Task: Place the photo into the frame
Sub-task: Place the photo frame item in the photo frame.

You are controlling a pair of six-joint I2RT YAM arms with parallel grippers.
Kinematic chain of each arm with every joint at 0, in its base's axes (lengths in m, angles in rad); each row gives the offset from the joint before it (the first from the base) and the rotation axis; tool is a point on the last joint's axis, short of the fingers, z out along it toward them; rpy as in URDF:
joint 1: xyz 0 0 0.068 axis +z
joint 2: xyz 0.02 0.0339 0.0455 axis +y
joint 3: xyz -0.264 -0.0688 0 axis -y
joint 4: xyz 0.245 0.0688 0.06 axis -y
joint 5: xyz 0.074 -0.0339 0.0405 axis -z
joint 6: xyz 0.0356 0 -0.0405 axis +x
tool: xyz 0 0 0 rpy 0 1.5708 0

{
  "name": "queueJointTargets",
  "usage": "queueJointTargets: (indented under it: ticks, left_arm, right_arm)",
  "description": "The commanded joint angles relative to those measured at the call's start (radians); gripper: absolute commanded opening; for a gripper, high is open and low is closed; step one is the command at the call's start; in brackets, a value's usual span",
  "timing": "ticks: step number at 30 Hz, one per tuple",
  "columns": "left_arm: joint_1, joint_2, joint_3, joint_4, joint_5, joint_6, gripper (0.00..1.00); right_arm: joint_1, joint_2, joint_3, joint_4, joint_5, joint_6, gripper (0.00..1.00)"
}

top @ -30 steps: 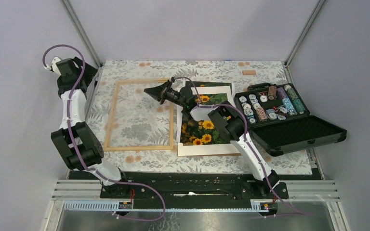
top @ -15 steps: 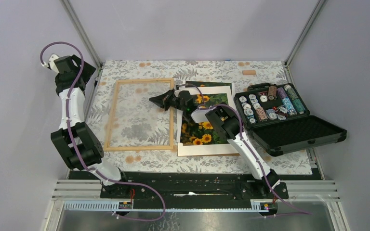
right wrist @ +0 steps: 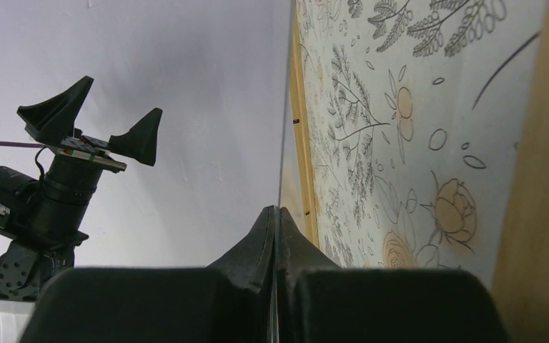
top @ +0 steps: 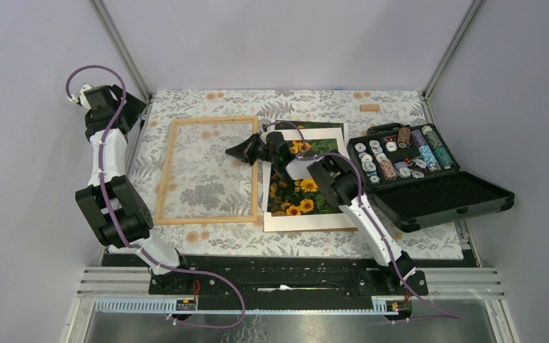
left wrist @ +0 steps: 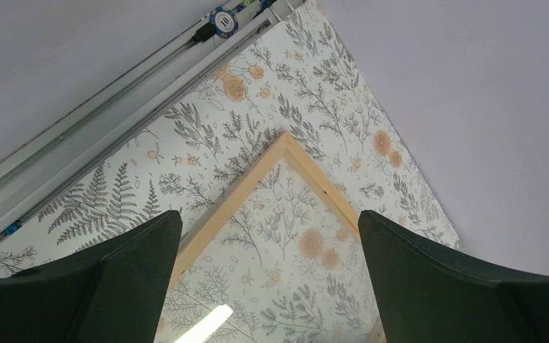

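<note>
Just behind the right claw (top: pixel 237 150), under its arm, the photo (top: pixel 302 193) lies flat on a white mat (top: pixel 307 221), beside the frame (top: pixel 168 171) and outside it. That claw is clenched on the edge of a thin clear sheet over the frame's right rail. The left claw (left wrist: pixel 268 271) hangs released, a frame corner showing between its fingers.

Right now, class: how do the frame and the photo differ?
The frame lies left, straight on the cloth; the photo lies right, on a white mat. The frame is empty, cloth showing through; the right arm hides part of the photo. Both are rectangles.
</note>
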Motion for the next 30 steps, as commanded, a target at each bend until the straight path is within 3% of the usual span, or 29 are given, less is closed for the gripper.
queueJointTargets:
  ticks: [1,30]
  left_arm:
    - [0.001,0.0,0.03,0.032,0.019,-0.007,0.99]
    - [-0.008,0.023,0.025,0.033,0.038,-0.018,0.99]
  right_arm:
    - [-0.012,-0.052,-0.026,-0.107,-0.015,-0.066,0.0]
    - [-0.058,-0.113,-0.003,-0.164,-0.112,-0.174,0.0]
